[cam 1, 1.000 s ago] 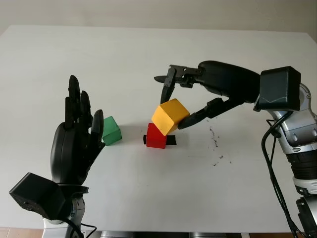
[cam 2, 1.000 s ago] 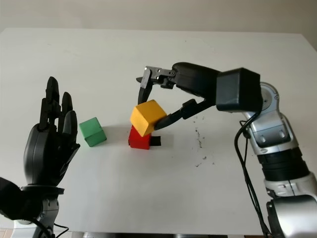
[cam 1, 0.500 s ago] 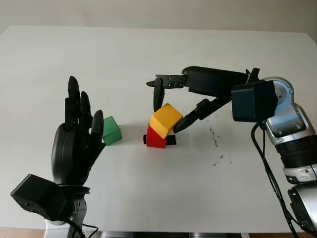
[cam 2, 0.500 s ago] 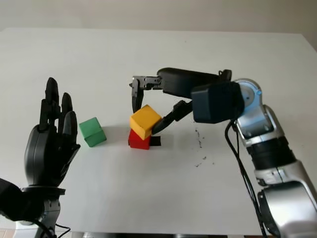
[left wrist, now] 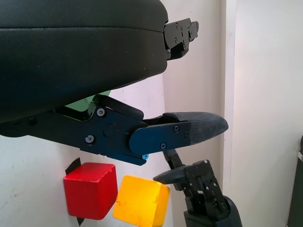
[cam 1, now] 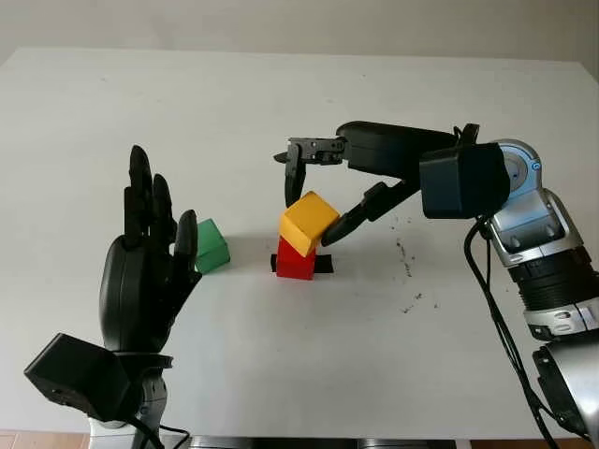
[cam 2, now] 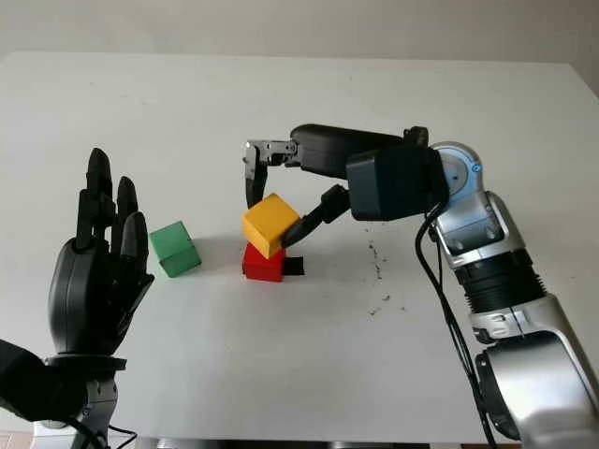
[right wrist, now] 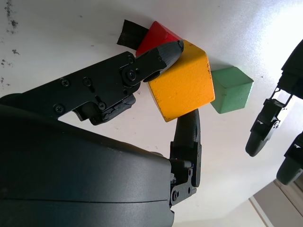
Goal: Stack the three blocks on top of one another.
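Yellow block is held tilted above the red block in the head views, near the middle of the white table. The right hand reaches in from the right and pinches it: one finger comes down at its far side, another presses its right face. A piece of black tape lies under the red block. The green block stands apart to the left, just behind the left hand, which is raised upright and open, holding nothing.

From the left wrist, the hand's dark shell and a finger cross the picture; beyond them the yellow block is held just clear of the red block, with a fingertip of the right hand at the yellow one.

From the right wrist, two fingers close on opposite faces of the yellow block. The red block shows behind it, the green block just beside, apart from both.
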### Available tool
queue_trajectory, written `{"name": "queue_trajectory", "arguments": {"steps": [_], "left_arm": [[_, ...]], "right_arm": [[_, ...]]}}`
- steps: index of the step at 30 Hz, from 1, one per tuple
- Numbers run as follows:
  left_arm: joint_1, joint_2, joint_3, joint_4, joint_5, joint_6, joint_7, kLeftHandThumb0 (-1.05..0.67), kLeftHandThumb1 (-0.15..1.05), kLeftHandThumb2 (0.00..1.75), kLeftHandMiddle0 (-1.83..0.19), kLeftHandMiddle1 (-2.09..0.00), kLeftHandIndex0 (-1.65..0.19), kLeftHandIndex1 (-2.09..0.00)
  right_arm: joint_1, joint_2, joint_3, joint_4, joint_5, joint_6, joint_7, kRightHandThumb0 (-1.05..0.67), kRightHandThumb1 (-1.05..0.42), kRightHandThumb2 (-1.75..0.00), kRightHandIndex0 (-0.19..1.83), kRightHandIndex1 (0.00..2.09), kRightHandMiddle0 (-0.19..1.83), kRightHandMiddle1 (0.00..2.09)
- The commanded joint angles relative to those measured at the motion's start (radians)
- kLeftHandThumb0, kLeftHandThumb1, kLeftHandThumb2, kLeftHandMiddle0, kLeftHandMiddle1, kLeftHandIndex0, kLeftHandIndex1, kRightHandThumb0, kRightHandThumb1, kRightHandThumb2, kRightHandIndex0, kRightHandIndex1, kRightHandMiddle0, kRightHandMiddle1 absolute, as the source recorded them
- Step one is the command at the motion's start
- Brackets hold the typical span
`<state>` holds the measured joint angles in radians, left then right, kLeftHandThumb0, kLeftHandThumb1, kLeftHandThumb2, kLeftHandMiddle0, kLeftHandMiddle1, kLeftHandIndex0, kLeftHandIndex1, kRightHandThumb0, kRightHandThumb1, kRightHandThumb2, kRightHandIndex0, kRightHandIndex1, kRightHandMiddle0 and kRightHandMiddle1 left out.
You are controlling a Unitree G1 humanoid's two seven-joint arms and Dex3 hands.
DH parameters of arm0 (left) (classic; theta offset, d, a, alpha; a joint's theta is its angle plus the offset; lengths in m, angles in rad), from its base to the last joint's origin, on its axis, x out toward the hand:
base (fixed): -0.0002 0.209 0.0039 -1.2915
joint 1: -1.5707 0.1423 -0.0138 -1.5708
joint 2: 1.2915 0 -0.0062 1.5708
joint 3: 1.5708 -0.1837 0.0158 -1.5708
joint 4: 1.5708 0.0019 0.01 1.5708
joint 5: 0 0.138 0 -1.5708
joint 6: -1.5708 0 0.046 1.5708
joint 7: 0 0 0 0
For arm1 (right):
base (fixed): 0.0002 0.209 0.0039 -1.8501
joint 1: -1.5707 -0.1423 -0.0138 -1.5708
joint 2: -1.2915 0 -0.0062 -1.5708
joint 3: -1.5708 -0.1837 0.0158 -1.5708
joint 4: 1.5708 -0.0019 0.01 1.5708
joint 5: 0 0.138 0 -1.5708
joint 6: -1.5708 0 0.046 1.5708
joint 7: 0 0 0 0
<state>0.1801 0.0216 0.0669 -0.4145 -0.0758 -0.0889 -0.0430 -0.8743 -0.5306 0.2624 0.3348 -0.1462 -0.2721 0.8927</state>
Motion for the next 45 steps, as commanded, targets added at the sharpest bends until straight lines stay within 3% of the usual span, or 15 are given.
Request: {"name": "queue_trajectory", "arguments": {"steps": [1,13,32,45], "left_arm": [[0.013,-0.004,-0.004,-0.006,0.003,-0.01,0.005,-0.63,1.05,0.54,0.17,-0.05,0.19,-0.05],[0.021,-0.01,-0.008,-0.003,0.006,-0.024,0.008,-0.64,1.05,0.53,0.17,-0.05,0.19,-0.05],[0.031,-0.009,-0.008,-0.007,0.016,-0.031,0.012,-0.63,1.05,0.53,0.18,-0.05,0.19,-0.05],[0.046,-0.014,-0.014,-0.011,0.025,-0.042,0.017,-0.63,1.05,0.53,0.17,-0.06,0.19,-0.05]], "right_arm": [[-0.036,0.014,-0.001,0.012,0.014,-0.009,0.01,-0.41,-0.91,-0.05,0.22,0.06,0.4,1.51],[0.003,0.03,-0.002,-0.01,0.005,0.069,0.003,-0.41,-0.92,-0.06,0.2,0.05,0.36,1.55],[0.015,0.057,0.008,0.015,-0.008,0.092,-0.005,-0.41,-0.93,-0.06,0.19,0.05,0.34,1.57],[0.156,0.074,-0.045,-0.233,0.021,0.439,-0.109,-0.41,-0.95,-0.06,0.16,0.04,0.21,1.68]]}}
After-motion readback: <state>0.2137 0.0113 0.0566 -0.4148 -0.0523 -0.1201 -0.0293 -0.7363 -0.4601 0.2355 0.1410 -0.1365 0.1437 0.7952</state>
